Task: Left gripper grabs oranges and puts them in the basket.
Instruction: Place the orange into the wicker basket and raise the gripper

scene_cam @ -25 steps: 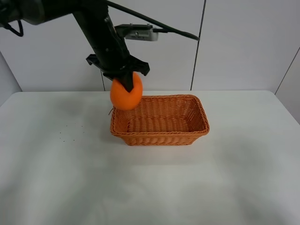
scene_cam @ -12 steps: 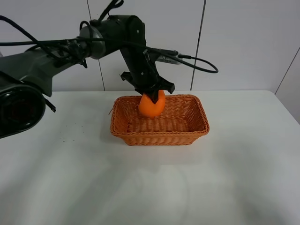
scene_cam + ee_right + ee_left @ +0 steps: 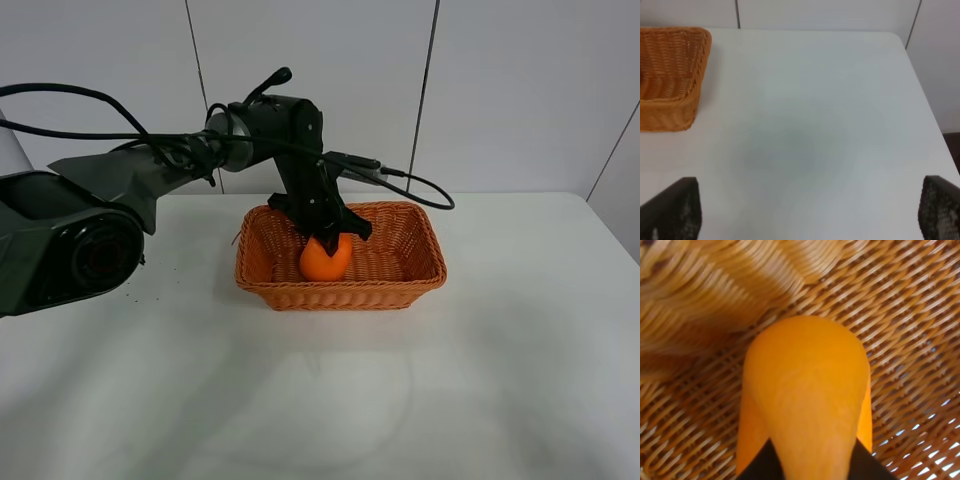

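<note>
Lowered further since a moment ago, left end effector (image 3: 326,238) clamps round bright orange fruit (image 3: 325,262) inside rectangular woven wicker basket (image 3: 340,297), frame centre; probably firm, smooth and roll-prone, so grip across its sides.

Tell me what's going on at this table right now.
The left gripper is clamped on an orange and holds it low inside the wicker basket, near the middle; it has not let go. Whether the fruit already touches the basket floor cannot be told. The right gripper is open and holds nothing, over the bare white table beside the basket.
</note>
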Tool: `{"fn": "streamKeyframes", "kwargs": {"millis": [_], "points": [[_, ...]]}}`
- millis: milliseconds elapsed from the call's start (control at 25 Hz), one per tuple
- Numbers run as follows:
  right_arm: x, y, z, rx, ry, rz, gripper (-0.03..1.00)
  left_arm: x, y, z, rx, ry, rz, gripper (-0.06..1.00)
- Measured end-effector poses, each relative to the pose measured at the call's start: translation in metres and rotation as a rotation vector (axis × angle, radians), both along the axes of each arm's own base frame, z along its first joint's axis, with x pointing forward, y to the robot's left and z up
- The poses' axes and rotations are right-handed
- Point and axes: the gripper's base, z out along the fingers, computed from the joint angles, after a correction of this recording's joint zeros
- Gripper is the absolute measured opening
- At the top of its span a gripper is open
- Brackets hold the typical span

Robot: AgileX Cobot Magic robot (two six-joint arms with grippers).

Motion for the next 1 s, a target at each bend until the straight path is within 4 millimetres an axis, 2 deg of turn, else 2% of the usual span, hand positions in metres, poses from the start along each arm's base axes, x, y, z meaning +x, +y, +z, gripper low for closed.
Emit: {"fn": "streamKeyframes", "kwargs": {"millis": [80,240,360,520,640,760,1000], "points": [[0.000,0.000,0.000,0.000,0.000,0.000,0.69,0.000,0.000,0.000,0.001,0.001,0.000,0.29],[0.000,0.000,0.000,0.000,0.000,0.000,0.69,-0.001,0.001,0.000,0.009,0.013,-0.001,0.67],[0.000,0.000,0.000,0.000,0.000,0.000,0.69,-0.002,0.001,0.000,0.016,0.025,-0.002,0.81],[0.000,0.000,0.000,0.000,0.000,0.000,0.69,-0.003,0.002,0.006,0.022,0.035,-0.004,0.86],[0.000,0.000,0.000,0.000,0.000,0.000,0.69,-0.003,0.002,0.020,0.024,0.038,-0.007,0.86],[0.000,0.000,0.000,0.000,0.000,0.000,0.69,-0.005,0.003,0.047,0.002,-0.001,-0.016,0.86],[0.000,0.000,0.000,0.000,0.000,0.000,0.69,-0.012,0.017,0.122,-0.076,-0.143,-0.020,0.86]]}}
